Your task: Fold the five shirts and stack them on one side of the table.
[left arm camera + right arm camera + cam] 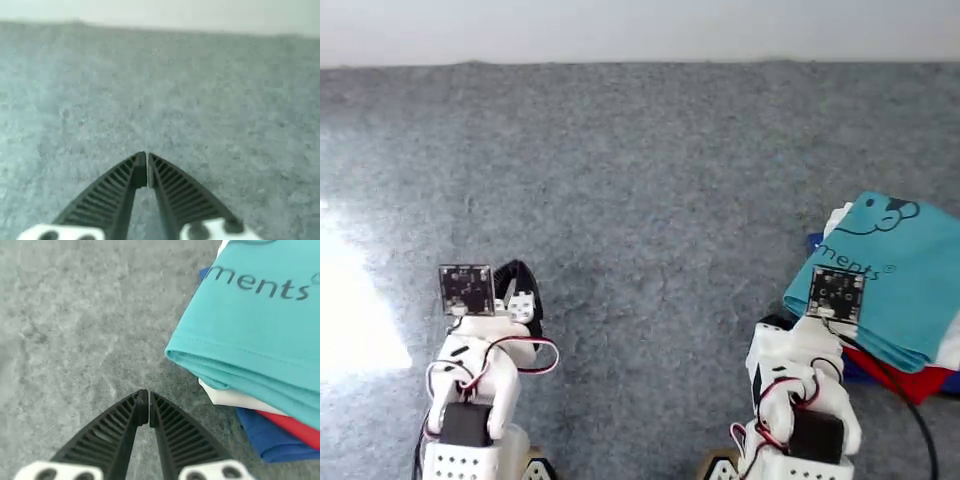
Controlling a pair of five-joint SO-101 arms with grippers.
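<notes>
Grey felt table [650, 170], pale wall [640, 30], stacked shirts [895, 290], left end effector [147, 172] and right end effector [149, 410] pinched closed, empty.

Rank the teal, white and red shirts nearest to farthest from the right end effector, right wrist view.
1. Teal shirt, stack top, corner nearest the right end effector.
2. White shirt, just beneath.
3. Red shirt, lower, farther back.

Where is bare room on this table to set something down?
Bare table runs from the left gripper across the middle and far side to the shirt stack. Crowded at the right edge: that stack, teal shirt on top, beside the right gripper.
</notes>
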